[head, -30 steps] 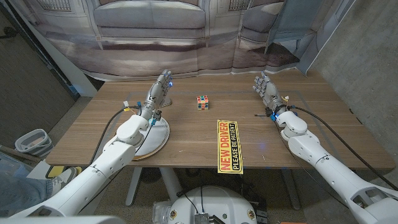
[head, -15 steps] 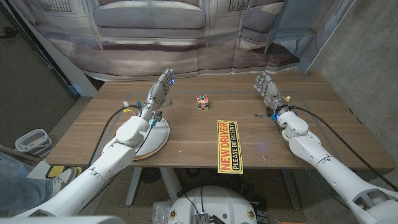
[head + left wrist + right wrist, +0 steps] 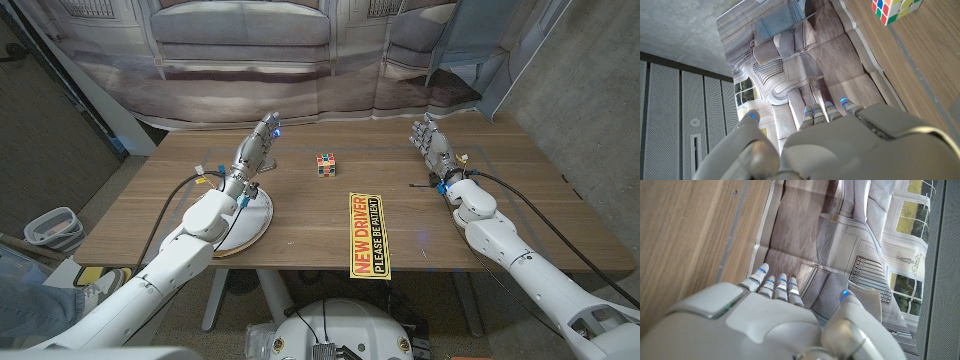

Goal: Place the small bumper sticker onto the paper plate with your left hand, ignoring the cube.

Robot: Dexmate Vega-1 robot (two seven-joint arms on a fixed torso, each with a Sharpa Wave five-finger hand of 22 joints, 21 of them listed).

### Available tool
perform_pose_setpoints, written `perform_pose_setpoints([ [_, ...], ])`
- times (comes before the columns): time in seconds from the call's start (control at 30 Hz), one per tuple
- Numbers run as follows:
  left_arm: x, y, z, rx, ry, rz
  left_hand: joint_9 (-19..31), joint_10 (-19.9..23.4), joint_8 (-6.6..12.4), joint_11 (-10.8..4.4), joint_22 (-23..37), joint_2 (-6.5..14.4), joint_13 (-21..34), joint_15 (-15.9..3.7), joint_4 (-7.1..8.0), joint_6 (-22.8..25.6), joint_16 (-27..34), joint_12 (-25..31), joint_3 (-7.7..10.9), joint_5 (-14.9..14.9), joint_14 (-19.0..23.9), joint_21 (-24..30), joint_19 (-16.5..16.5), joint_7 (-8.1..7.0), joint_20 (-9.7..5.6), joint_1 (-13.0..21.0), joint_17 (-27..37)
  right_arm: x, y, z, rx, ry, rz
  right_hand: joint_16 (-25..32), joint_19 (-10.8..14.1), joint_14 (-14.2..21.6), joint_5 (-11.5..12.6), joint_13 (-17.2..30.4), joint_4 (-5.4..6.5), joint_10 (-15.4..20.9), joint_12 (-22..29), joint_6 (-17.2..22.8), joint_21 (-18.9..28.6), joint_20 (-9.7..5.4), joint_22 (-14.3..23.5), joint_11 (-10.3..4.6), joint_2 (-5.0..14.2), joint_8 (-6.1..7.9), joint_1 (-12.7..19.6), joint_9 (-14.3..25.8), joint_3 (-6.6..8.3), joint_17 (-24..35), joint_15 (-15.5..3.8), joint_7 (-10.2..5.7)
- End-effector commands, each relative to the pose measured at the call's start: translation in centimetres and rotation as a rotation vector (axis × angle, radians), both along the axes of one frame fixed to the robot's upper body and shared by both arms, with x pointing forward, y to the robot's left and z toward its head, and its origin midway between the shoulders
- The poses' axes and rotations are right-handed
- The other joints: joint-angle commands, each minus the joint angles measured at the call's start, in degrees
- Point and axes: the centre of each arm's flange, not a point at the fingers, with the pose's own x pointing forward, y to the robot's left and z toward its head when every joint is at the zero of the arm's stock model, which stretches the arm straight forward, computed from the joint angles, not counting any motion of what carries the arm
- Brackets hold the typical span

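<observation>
Wooden table (image 3: 300, 215), both hands idle.
Left hand (image 3: 255, 147), fingers apart and empty, hovers at upper left beyond the plate (image 3: 255, 222); right hand (image 3: 430, 145) likewise, sticker (image 3: 367, 233) untouched at center.

Long yellow bumper sticker (image 3: 368, 234) with red and black words, lying flat near the table's front edge. White round paper plate (image 3: 254, 222) lying to its left.
</observation>
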Motion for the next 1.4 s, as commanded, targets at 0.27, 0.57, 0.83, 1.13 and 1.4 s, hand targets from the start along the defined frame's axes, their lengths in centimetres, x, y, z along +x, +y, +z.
perform_pose_setpoints([
  [0.27, -1.8, -0.7, -0.3, 0.058, -0.049, 0.03, 0.14, 0.38, 0.37, 0.03, 0.11, 0.07, 0.14, -0.2, -0.49, 0.66, 0.31, 0.48, 0.22, 0.36, 0.6, 0.1, 0.33, 0.11, -1.23, 0.84, 0.09, -0.1, 0.1, 0.9, -0.012, -0.024, 0.002, -0.16, 0.7, 0.58, 0.32, 0.1, -0.42, 0.3, -0.07, 0.36, -0.33, -1.6, 0.3, 0.37, 0.02, -0.1, 0.51, 0.29, 0.05, 0.22, 0.33, -0.14],
  [0.57, -2.5, -0.8, -0.7, 0.064, -0.066, 0.023, 0.14, 0.73, 0.39, 0.0, 0.1, 0.15, 0.14, -0.28, -0.63, 1.0, 0.3, 0.5, 0.19, 0.41, 0.89, 0.09, 0.59, 0.14, -1.17, 1.09, 0.08, -0.3, 0.1, 0.9, -0.006, -0.025, -0.002, -0.19, 0.77, 0.6, 0.33, 0.1, -0.48, 0.43, -0.09, 0.4, -0.49, -1.61, 0.31, 0.28, 0.07, -0.13, 0.54, 0.29, 0.0, 0.23, 0.34, -0.1],
  [0.83, -3.2, -1.2, -0.8, 0.083, -0.092, 0.015, 0.14, 0.88, 0.43, -0.03, 0.09, 0.2, 0.14, -0.29, -0.73, 1.29, 0.28, 0.48, 0.16, 0.44, 1.07, 0.11, 0.82, 0.2, -1.17, 1.26, 0.08, -0.4, 0.2, 1.0, -0.008, -0.028, -0.003, -0.22, 0.83, 0.6, 0.33, 0.1, -0.52, 0.49, -0.11, 0.41, -0.61, -1.61, 0.31, 0.31, 0.11, -0.16, 0.56, 0.29, -0.05, 0.23, 0.37, -0.14],
  [1.13, -4.1, -1.9, -0.7, 0.106, -0.125, 0.01, 0.15, 1.23, 0.46, 0.03, 0.08, 0.27, 0.15, -0.41, -0.88, 1.71, 0.29, 0.49, 0.1, 0.49, 1.43, 0.08, 1.06, 0.2, -1.16, 1.51, 0.08, -0.4, 0.2, 1.0, -0.006, -0.033, -0.002, -0.22, 0.91, 0.72, 0.33, 0.1, -0.58, 0.62, -0.13, 0.46, -0.78, -1.58, 0.32, 0.29, 0.14, -0.18, 0.59, 0.29, -0.11, 0.24, 0.33, -0.17],
  [1.4, -4.4, -2.4, -0.9, 0.121, -0.145, 0.007, 0.15, 1.42, 0.45, -0.05, 0.08, 0.32, 0.15, -0.4, -0.98, 1.93, 0.27, 0.46, 0.06, 0.53, 1.64, 0.04, 1.2, 0.27, -1.11, 1.68, 0.09, -0.3, 0.2, 1.4, 0.003, -0.033, -0.004, -0.23, 0.99, 0.78, 0.33, 0.11, -0.62, 0.68, -0.17, 0.51, -0.93, -1.55, 0.33, 0.25, 0.16, -0.2, 0.6, 0.29, -0.18, 0.24, 0.37, -0.25],
])
